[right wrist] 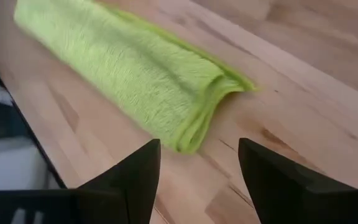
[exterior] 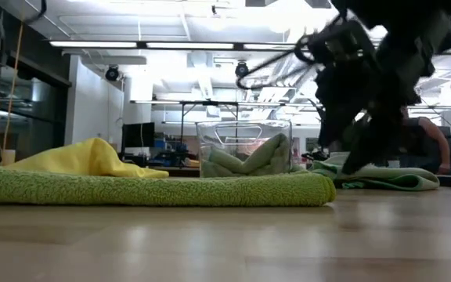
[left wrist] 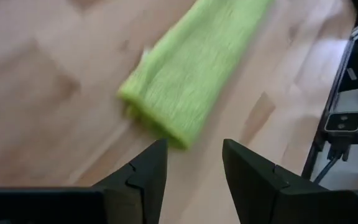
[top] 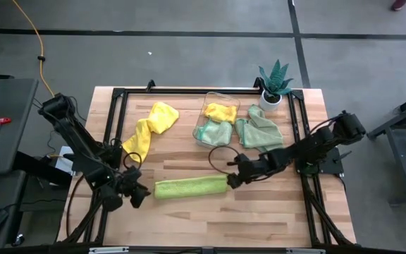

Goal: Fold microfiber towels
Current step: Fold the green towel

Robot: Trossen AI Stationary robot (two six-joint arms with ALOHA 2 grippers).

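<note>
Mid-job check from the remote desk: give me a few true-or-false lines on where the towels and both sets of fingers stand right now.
1. The lime green towel lies folded into a long strip on the table. True.
2. The left gripper is shut on that towel's end. False: its fingers stand open just off the end, with nothing between them.
3. The right gripper is open at the strip's other end. True.
4. The clear bin holds no cloth. False: a yellow and a mint green cloth lie in it.
5. The yellow towel lies neatly folded flat. False: it is bunched, on the left part of the table.
</note>
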